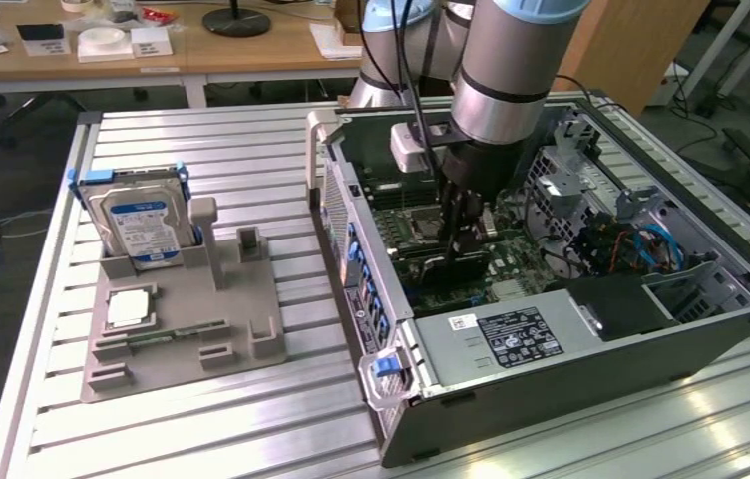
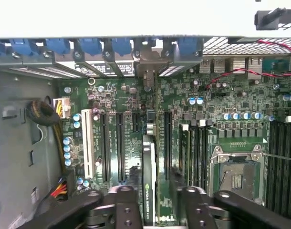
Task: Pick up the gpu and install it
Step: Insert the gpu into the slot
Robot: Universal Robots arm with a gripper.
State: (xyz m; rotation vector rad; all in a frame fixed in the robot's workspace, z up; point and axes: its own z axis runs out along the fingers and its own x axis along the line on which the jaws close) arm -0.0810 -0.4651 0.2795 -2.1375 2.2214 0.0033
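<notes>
Gripper, closing on the gpu, lowered inside open computer case.
Card standing edge-on, upright, on the green motherboard among its black expansion slots, near the rear brackets. Outside the case, toward the exterior view's left: grey holder tray carrying a hard drive, on the slatted aluminium table.

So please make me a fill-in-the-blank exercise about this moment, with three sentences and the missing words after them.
1. The hand is closing on the gpu, inside the open computer ____.
2. The hard drive stands upright in the grey ____ on the exterior view's left.
3. In the wrist view the gpu stands edge-on, on the green ____.

Missing words: case; holder; motherboard
</notes>
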